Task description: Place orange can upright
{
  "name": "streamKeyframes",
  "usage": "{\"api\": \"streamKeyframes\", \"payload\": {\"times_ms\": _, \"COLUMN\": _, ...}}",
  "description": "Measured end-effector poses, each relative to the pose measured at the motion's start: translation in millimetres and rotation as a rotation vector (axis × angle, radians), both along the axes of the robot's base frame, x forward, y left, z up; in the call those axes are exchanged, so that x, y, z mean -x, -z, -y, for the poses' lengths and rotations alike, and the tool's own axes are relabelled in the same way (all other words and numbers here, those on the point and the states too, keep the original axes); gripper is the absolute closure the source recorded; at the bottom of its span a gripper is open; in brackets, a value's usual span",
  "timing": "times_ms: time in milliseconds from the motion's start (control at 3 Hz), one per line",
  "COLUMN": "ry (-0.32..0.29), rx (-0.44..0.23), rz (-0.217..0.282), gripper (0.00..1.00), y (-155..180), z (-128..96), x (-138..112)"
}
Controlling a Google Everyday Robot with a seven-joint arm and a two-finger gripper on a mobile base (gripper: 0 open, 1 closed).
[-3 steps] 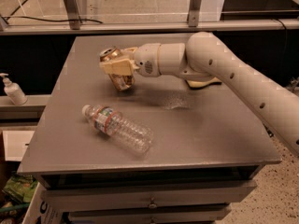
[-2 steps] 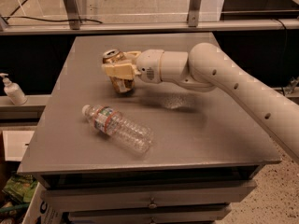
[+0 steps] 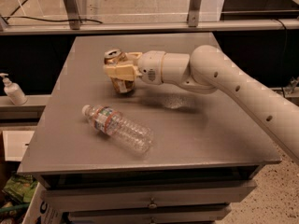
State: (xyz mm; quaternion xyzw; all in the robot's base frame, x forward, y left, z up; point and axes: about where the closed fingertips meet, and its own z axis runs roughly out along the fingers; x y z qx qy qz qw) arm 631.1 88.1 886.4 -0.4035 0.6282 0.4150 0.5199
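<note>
The orange can (image 3: pixel 117 73) is coppery brown with a silver top. It stands nearly upright, leaning slightly left, at the back left of the grey table (image 3: pixel 205 129), with its base at or just above the surface. My gripper (image 3: pixel 120 70) reaches in from the right and is shut on the can, one cream finger across its front and one behind. The white arm stretches away to the right edge of the view.
A clear plastic water bottle (image 3: pixel 119 127) lies on its side in front of the can, cap pointing back left. A soap dispenser (image 3: pixel 13 90) stands on a ledge to the left. A metal railing runs behind the table. Drawers sit below the front edge.
The gripper and can have shifted slightly right and down toward the table. The can has turned more upright. The bottle has not moved.
</note>
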Motion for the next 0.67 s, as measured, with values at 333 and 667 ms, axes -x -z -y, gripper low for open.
{"api": "streamKeyframes", "payload": {"times_ms": 333, "ry": 0.000, "rx": 0.000, "rz": 0.000, "gripper": 0.61, "y": -0.1, "z": 0.1, "x": 0.0}}
{"api": "streamKeyframes", "payload": {"times_ms": 667, "ry": 0.000, "rx": 0.000, "rz": 0.000, "gripper": 0.37, "y": -0.5, "z": 0.1, "x": 0.0}}
